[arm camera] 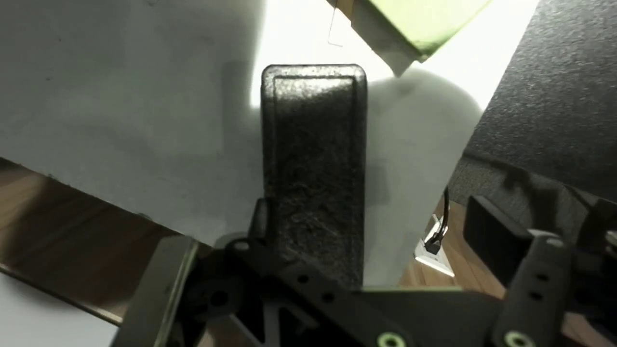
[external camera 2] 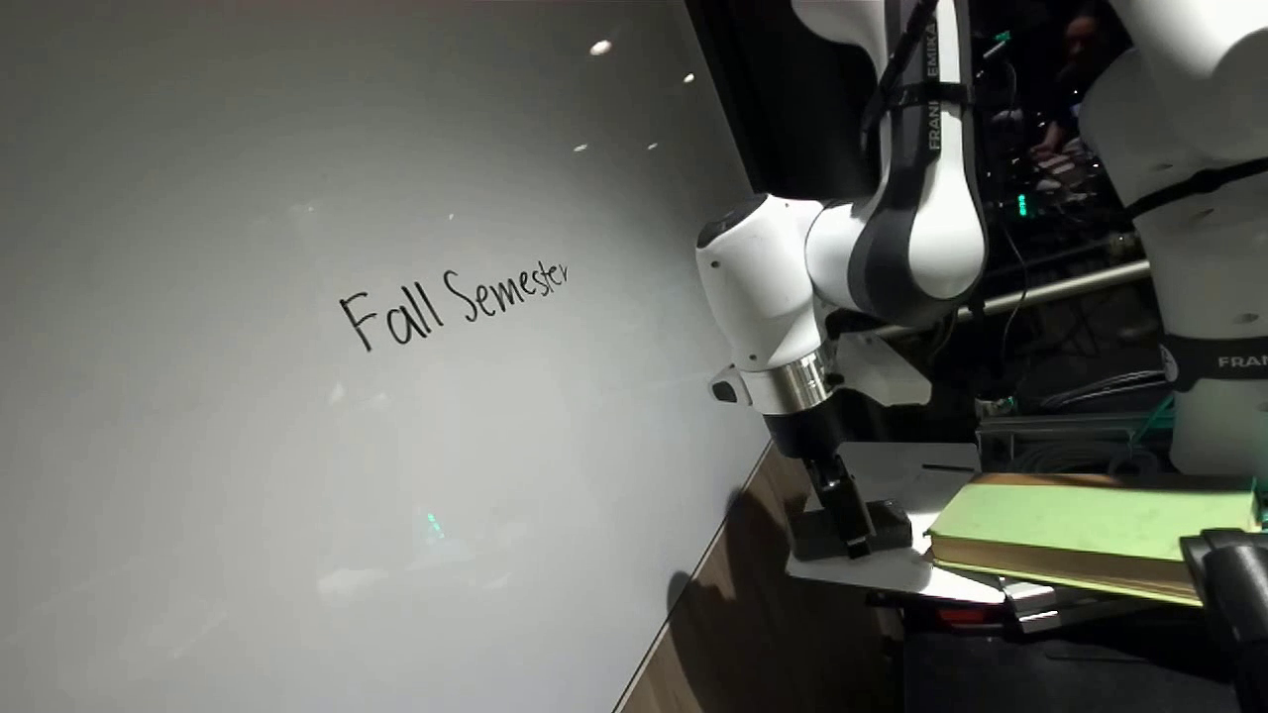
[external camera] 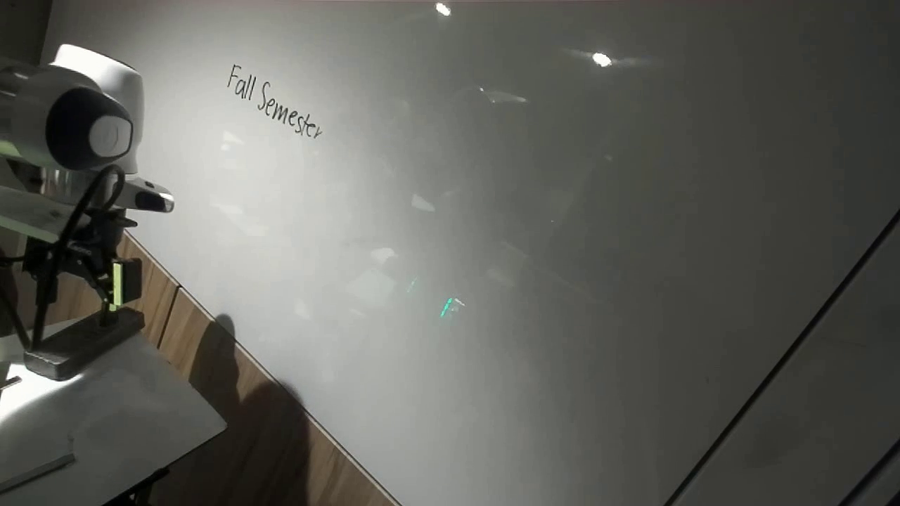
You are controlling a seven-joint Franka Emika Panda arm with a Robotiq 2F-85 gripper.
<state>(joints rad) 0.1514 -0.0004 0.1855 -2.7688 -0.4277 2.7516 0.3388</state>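
My gripper (arm camera: 376, 226) is open and empty in the wrist view, its fingers wide apart. A long dark eraser-like block (arm camera: 315, 144) lies below it on a white table surface (arm camera: 159, 159). The left finger overlaps the block's near left edge and hides its near end; I cannot tell whether they touch. The right finger pad is well clear of the block. In both exterior views the gripper (external camera: 116, 295) (external camera 2: 854, 530) points down just over the block (external camera: 84, 344) (external camera 2: 812, 535).
A whiteboard (external camera: 562, 281) (external camera 2: 248, 416) with "Fall Semester" (external camera: 274, 102) (external camera 2: 456, 302) stands beside the arm, above wood panelling (external camera: 246, 407). A light green box-like thing (external camera 2: 1090, 515) (arm camera: 429, 24) is close to the table. A plugged outlet (arm camera: 436, 255) shows below the table edge.
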